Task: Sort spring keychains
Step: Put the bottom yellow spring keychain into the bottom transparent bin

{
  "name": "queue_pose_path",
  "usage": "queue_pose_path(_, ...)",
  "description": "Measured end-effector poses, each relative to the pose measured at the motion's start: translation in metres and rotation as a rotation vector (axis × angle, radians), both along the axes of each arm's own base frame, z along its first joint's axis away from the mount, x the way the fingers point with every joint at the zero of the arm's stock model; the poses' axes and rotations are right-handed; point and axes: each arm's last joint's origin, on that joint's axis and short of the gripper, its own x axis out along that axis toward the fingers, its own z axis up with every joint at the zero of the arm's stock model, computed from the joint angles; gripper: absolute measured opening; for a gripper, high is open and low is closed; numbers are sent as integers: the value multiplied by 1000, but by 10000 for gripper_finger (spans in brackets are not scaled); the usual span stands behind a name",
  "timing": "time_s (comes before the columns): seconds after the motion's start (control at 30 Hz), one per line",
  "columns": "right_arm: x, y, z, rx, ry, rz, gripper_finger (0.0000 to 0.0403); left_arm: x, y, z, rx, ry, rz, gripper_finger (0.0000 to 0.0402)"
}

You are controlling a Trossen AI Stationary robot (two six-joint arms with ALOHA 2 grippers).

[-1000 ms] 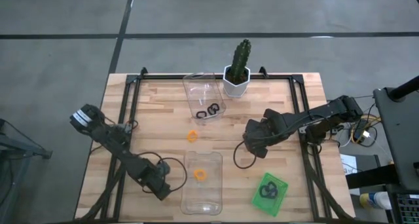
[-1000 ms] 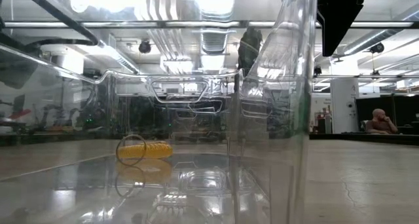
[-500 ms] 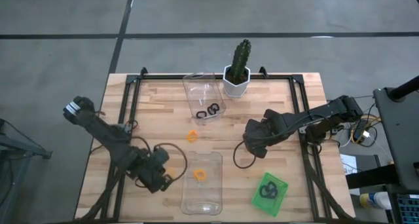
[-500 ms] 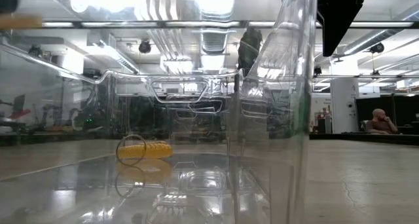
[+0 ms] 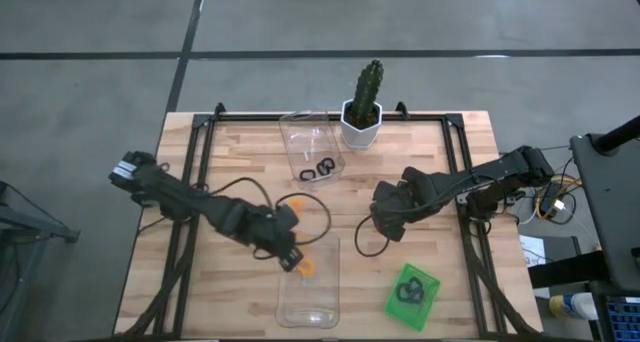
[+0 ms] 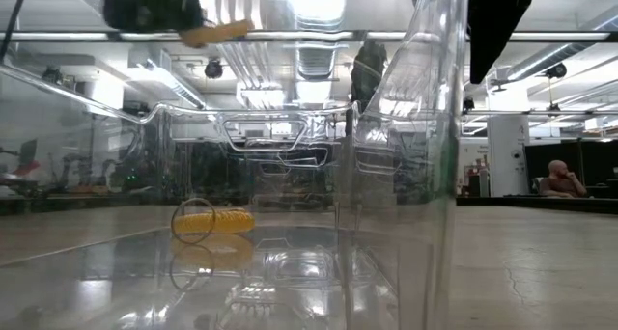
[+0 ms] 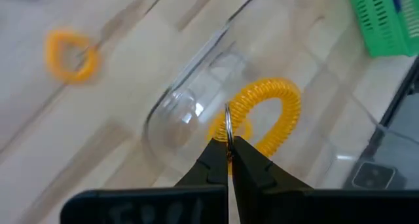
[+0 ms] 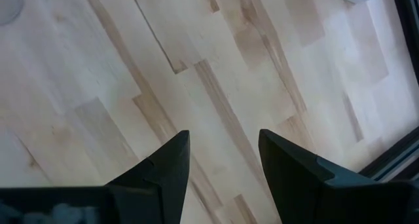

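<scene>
The left end effector [image 5: 289, 256] hangs over the near clear tray's [image 5: 310, 307] rim, clenched on the metal ring of an orange keychain [image 7: 265, 116]. A second orange keychain [image 5: 294, 208] lies loose on the table [image 5: 240, 167]. Black keychains [image 5: 318, 169] sit in the far clear tray [image 5: 308, 137], others in the green tray [image 5: 412, 294]. The right end effector [image 5: 385, 220] waits mid-table, fingers [image 8: 163, 168] spread, holding nothing.

orange keychain [image 7: 265, 116] — near clear tray
</scene>
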Motion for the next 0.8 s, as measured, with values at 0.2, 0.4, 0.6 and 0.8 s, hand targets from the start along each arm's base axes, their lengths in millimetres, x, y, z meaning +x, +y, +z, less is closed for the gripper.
queue_pose_path(0.2,0,0,-1,-2,-3,-9,178,35,-14,-22,-15,54,-167,1)
queue_pose_path(0.4,0,0,-2,-4,-2,-11,178,64,-30,-51,-31,143,-328,1)
queue_pose_path(0.6,-1,0,-4,-9,6,-11,178,84,-39,-80,-29,217,-438,1)
queue_pose_path(0.8,-1,0,-5,-9,5,-11,178,91,-37,-91,-72,245,-433,39)
